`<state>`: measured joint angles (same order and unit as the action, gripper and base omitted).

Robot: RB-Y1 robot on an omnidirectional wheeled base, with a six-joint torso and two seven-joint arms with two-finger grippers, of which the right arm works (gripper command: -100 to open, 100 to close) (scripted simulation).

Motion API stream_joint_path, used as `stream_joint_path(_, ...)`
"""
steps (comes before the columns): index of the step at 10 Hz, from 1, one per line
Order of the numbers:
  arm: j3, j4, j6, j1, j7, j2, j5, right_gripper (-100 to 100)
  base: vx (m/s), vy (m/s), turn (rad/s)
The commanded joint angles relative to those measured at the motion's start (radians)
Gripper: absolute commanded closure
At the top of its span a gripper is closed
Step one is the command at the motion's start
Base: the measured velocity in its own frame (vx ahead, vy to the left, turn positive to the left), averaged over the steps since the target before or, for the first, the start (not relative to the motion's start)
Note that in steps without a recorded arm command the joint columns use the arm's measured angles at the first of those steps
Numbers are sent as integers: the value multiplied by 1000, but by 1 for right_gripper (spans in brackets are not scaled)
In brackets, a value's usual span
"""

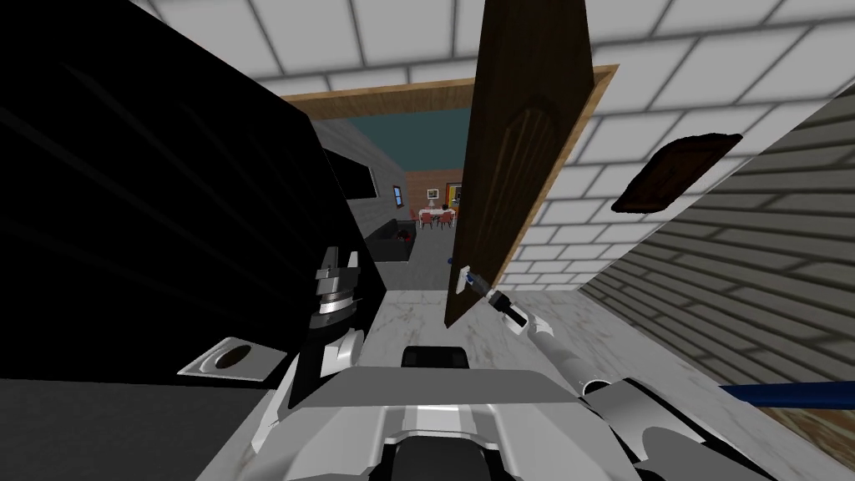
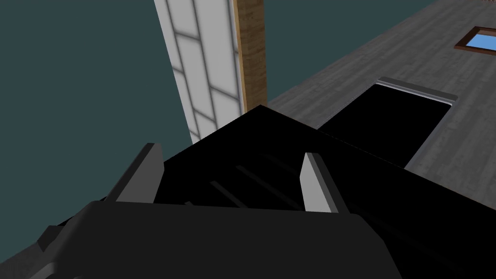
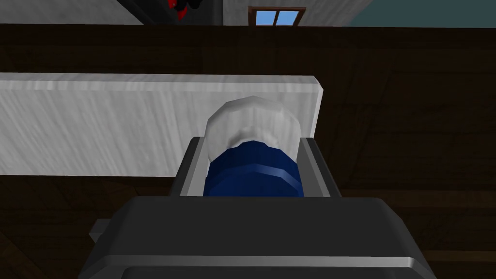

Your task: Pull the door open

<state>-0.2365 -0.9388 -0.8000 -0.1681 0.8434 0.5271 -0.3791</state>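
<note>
Your right gripper (image 3: 252,147) is closest: its fingers (image 3: 316,167) clamp both sides of the blue-and-white handle (image 3: 252,174). The handle sits on a white plate (image 3: 97,126) on the dark wooden door (image 1: 509,167), which stands partly open just ahead. On your left, the left gripper (image 2: 230,156) has its fingers (image 2: 315,186) spread wide, holding nothing.

Little clearance ahead of the robot. The door (image 1: 518,150), ajar at 12 o'clock, presents its edge; the doorway gap (image 1: 422,167) opens at 11 o'clock. A black mass (image 1: 150,209) blocks 9 to 11 o'clock, close against the open-fingered left pincer (image 1: 342,257). Tiled wall (image 1: 668,92) closes 1 o'clock, slatted wall (image 1: 751,250) 3 o'clock. The right pincer (image 3: 252,140), clamped on the handle (image 3: 252,172), occupies the door's near face.
</note>
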Motion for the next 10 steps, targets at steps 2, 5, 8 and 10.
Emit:
stream_joint_path(2,-6,10,-47,6,20,21,-11,100,-162,-182,94)
stream_joint_path(5,-11,15,-72,13,31,33,-19,100,-108,-135,60)
stream_joint_path(8,-17,36,-114,8,41,44,-27,100,-137,-181,158)
stream_joint_path(10,-19,48,-138,4,47,51,-31,100,-163,-178,140)
